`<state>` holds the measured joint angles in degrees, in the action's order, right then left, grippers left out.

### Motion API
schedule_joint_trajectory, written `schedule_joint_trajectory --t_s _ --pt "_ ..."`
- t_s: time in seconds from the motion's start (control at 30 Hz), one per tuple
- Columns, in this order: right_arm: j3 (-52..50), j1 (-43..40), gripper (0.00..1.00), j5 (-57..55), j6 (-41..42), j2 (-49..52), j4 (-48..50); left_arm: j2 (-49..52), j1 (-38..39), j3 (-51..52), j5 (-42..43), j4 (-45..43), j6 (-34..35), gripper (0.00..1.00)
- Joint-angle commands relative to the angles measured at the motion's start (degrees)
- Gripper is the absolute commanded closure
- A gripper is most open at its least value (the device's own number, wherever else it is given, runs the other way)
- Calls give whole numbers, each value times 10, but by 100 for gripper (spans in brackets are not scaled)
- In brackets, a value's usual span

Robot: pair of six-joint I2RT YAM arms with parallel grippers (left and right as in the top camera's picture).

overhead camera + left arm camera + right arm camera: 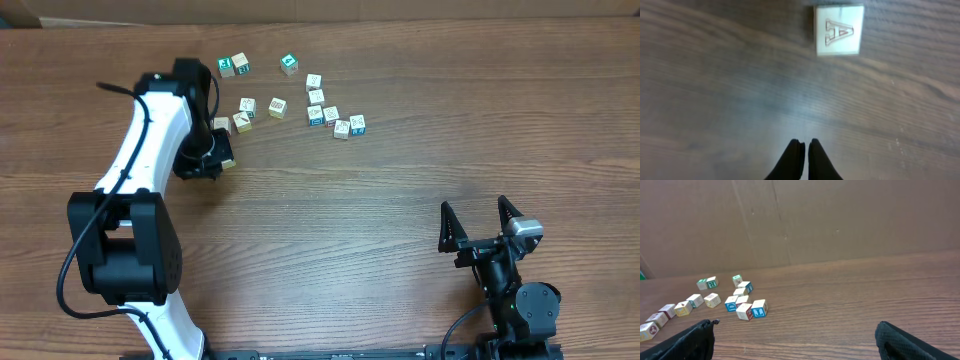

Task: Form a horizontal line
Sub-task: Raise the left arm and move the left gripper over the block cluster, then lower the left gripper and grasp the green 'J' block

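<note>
Wood tabletop (400, 220); pale printed cubes (316, 97), scattered.

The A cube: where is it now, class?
Left wrist view: the A cube lies near the top edge, right of centre, on the table, apart from the shut left tool.

Cubes (277, 106) scattered at table (400, 200) far side; one cube (838, 30) ahead of left jaws.
</note>
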<state>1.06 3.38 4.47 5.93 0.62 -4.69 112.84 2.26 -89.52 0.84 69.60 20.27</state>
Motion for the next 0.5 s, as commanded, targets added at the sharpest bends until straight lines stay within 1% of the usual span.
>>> schedule_joint_trajectory --t_s 0.0,0.23,0.47 --pt "-6 -3 0 -3 -2 -5 2 4 3 45 -11 -50 12 96" --pt "-6 -3 0 -3 -2 -5 2 4 4 120 -12 -172 12 96" --pt "-6 -3 0 -3 -2 -5 2 4 4 131 -13 -256 12 95"
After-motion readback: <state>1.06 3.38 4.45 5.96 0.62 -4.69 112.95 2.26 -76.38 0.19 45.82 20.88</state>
